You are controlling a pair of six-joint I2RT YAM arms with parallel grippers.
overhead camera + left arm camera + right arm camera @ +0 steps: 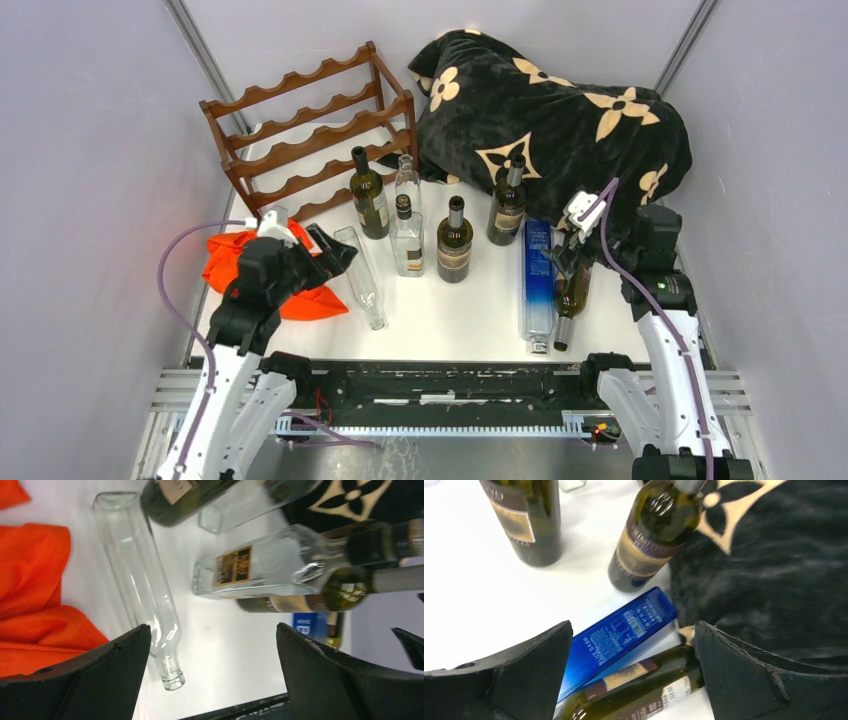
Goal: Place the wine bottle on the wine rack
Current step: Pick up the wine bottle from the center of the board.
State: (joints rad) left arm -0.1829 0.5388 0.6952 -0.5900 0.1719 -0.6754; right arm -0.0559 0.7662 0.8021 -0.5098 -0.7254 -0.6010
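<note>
Rack [310, 130] is set far left on worktop [450, 320]; blanket [560, 110] is heaped far right. Five upright bottles [455, 240] are grouped before and between them. Lone bottle [360, 275] is laid just right of cloth [300, 298], near left. Two flat bottles [537, 285] are laid side by side, near right.

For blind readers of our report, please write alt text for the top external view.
Five upright bottles and three lying bottles share a white table with a wooden wine rack holding none. The left claw and right claw are open near the lying ones. An orange cloth lies left, a black flowered blanket back right.
</note>
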